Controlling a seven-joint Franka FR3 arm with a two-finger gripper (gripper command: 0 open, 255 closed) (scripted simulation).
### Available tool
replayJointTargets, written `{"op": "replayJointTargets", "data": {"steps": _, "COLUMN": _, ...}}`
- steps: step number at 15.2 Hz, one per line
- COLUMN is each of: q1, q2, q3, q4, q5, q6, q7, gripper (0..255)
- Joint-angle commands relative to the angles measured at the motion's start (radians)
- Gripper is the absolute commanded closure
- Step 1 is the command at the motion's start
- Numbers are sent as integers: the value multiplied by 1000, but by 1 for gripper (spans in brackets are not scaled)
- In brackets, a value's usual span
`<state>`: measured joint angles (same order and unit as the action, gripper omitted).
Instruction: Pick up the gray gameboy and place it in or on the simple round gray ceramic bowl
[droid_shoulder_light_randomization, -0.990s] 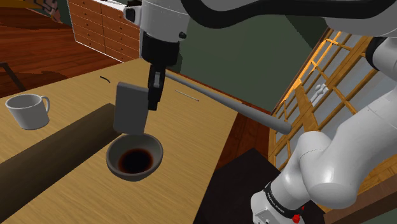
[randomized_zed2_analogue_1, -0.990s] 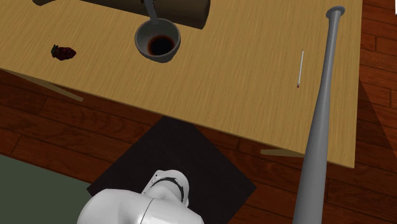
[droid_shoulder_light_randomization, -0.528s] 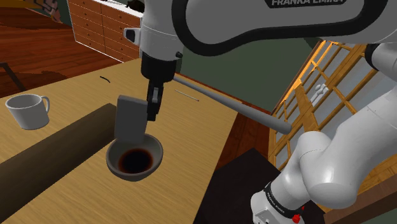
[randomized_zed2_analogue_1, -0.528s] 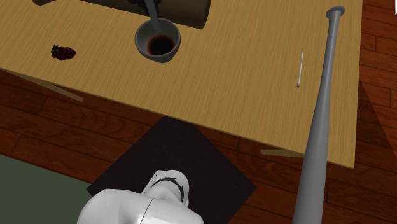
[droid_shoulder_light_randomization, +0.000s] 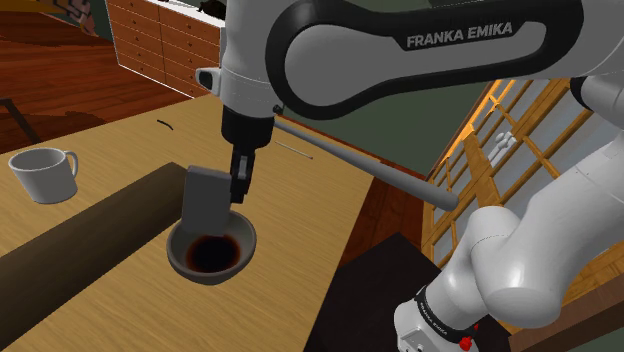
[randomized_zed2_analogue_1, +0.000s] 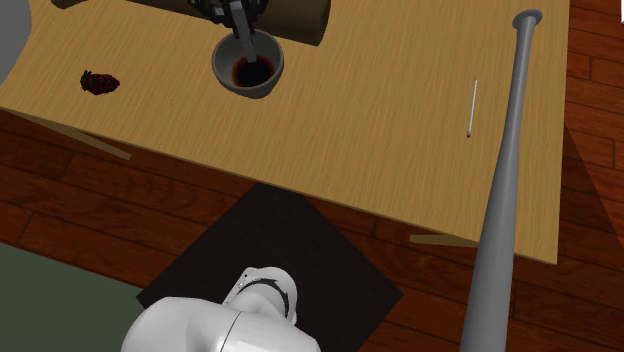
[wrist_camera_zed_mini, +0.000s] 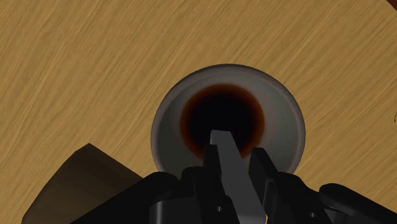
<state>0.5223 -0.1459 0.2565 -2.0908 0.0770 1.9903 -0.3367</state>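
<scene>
The black tool (droid_shoulder_light_randomization: 240, 188) is closed on the gray gameboy (droid_shoulder_light_randomization: 205, 200) and holds it by one side edge. The gameboy hangs upright, directly over the gray round bowl (droid_shoulder_light_randomization: 178, 262), which stands on the wooden desk (droid_shoulder_light_randomization: 100, 320). The lower end of the gameboy is at the mouth of the bowl; I cannot tell if it touches the inside. The inside of the bowl is dark reddish at the bottom. A long dark block (droid_shoulder_light_randomization: 80, 230) lies just beside the bowl. A white mug (droid_shoulder_light_randomization: 45, 175) stands well apart, and a gray baseball bat (droid_shoulder_light_randomization: 360, 165) lies along the desk's edge.
</scene>
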Motion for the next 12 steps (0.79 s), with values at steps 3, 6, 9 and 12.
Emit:
{"op": "replayJointTargets", "data": {"steps": 3, "q1": 0, "q2": 0, "q3": 0, "q4": -1, "q5": 0, "q6": 2, "q7": 0, "gripper": 255}}
{"op": "replayJointTargets", "data": {"steps": 6, "q1": 0, "q2": 0, "q3": 0, "q4": -1, "q5": 0, "q6": 2, "q7": 0, "gripper": 0}}
{"op": "replayJointTargets", "data": {"steps": 9, "q1": 0, "q2": 0, "q3": 0, "q4": -1, "q5": 0, "q6": 2, "q7": 0, "gripper": 0}}
{"op": "replayJointTargets", "data": {"steps": 12, "q1": -2, "q2": -15, "q3": -4, "q4": 51, "q5": 2, "q6": -65, "q7": -2, "gripper": 0}}
